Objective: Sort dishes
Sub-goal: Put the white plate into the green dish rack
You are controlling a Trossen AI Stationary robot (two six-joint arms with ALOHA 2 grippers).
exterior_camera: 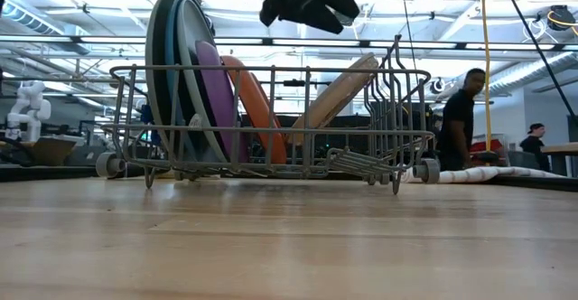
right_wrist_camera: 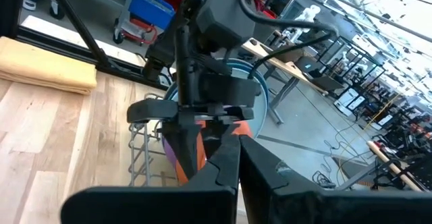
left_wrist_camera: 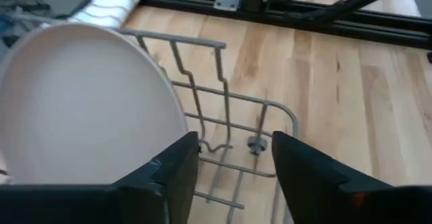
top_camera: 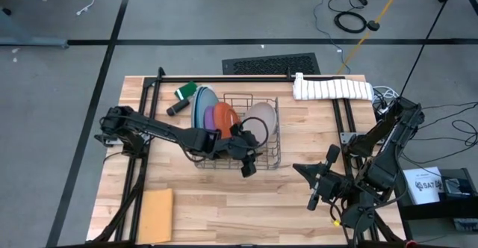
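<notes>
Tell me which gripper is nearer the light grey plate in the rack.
Left. The left gripper hovers over the wire rack beside the light grey plate; the right gripper waits off the rack, over bare table.

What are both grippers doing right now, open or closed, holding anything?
Left gripper: open, empty, fingers apart above the wire rack next to the light grey plate.
Right gripper: closed, holding nothing, waiting over the table to the rack's right.

Low view's top edge cuts off the left gripper. Upper left of the left wrist view, the light grey plate runs off-frame. Orange plate mostly hidden, right wrist view.
</notes>
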